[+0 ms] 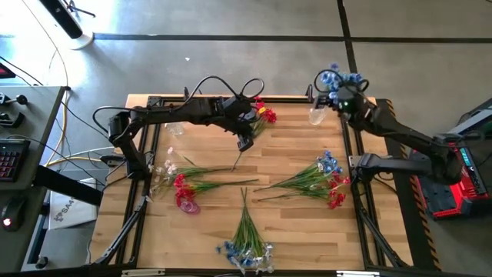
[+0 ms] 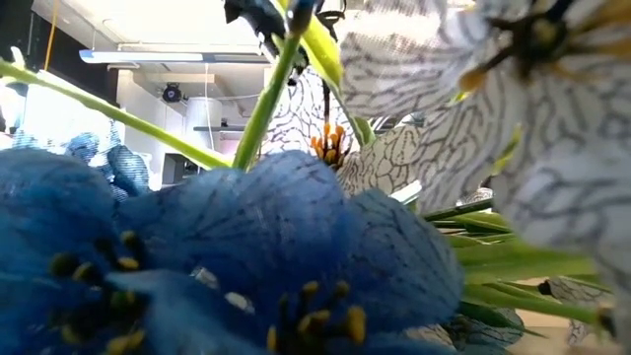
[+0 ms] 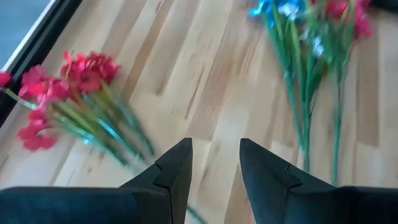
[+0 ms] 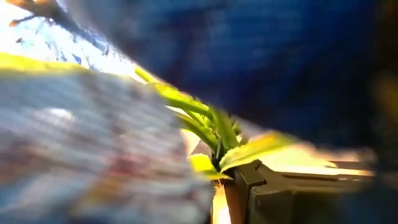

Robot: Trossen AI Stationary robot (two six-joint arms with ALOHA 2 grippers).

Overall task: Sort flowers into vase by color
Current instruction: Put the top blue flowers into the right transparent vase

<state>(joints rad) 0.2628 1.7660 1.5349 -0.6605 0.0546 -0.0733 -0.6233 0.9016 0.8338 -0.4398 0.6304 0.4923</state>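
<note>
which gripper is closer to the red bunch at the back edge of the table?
Left. The left gripper hangs just in front of the red bunch. The right gripper is off at the back right corner, shut on a blue sprig.

Arms: two, left arm (image 1: 177, 114) and right arm (image 1: 400, 135)
Flower bunches lying on the surface: five
Blue and white bunch (image 1: 246, 250): one
Mixed blue, white and red bunch (image 1: 323, 177): one
Red bunch (image 1: 184, 192): one
Pale bunch (image 1: 163, 171): one
Red and yellow bunch (image 1: 264, 114): one, just beside the left jaws
Blue sprigs (image 1: 338, 78): one bunch, at the right jaws
</note>
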